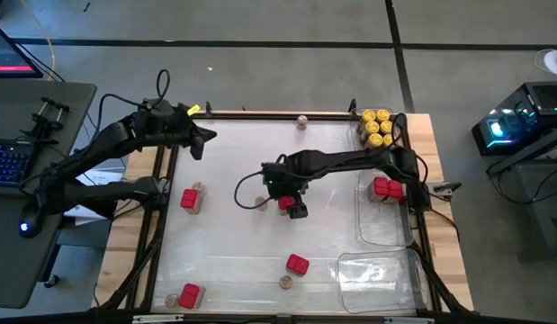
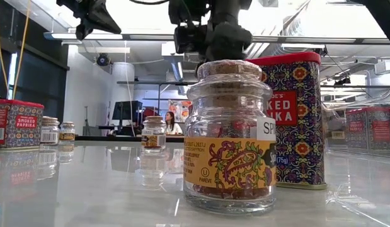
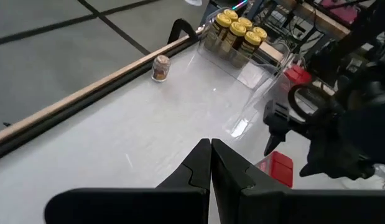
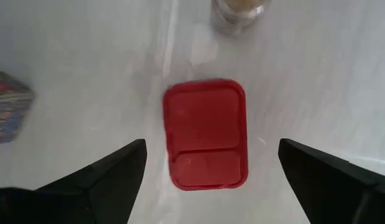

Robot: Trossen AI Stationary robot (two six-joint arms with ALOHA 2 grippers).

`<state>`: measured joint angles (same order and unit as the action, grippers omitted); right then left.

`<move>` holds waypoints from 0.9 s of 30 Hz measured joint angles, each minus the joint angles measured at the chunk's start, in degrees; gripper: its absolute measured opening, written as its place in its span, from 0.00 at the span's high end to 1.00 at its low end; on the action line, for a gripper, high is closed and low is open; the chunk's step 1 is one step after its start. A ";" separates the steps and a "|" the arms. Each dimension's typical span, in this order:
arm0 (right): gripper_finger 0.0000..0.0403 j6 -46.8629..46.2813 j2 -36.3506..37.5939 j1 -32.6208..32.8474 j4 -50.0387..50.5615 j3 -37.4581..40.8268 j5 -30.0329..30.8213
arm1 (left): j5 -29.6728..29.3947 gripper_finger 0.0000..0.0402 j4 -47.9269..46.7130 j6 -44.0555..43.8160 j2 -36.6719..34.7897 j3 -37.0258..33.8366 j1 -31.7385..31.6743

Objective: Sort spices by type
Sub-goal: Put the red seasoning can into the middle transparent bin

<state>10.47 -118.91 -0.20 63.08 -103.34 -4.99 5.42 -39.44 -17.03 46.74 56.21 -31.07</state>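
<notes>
My right gripper is open and hovers over a red boxy tin standing near the table's middle; one finger is on each side of its red lid, without touching. A small cork-topped jar stands just beside the tin. More red tins and small jars are scattered about. Yellow-lidded jars stand in a clear tray at the far right corner, and two red tins sit in another tray. My left gripper is shut and raised over the far left.
Clear plastic trays line the table's right side. In the low view a cork-topped jar and a red paprika tin stand close to the near edge. A wooden frame rims the table. A keyboard desk is left of it.
</notes>
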 joint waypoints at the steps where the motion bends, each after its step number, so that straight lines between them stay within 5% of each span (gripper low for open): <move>1: 0.10 -0.22 -0.02 0.22 -0.66 0.58 0.18 | -0.04 1.00 0.16 0.75 0.00 0.00 0.00; 17: 0.13 -4.15 0.00 2.88 -10.62 7.04 5.15 | -0.24 1.00 4.09 8.26 0.38 0.00 -0.04; 27: 0.47 -5.80 1.02 2.47 -8.84 8.62 6.01 | -1.54 1.00 18.13 2.57 3.85 0.02 -0.04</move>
<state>4.67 -117.89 2.26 54.24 -94.72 1.02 3.88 -21.31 -14.46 50.59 56.23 -31.11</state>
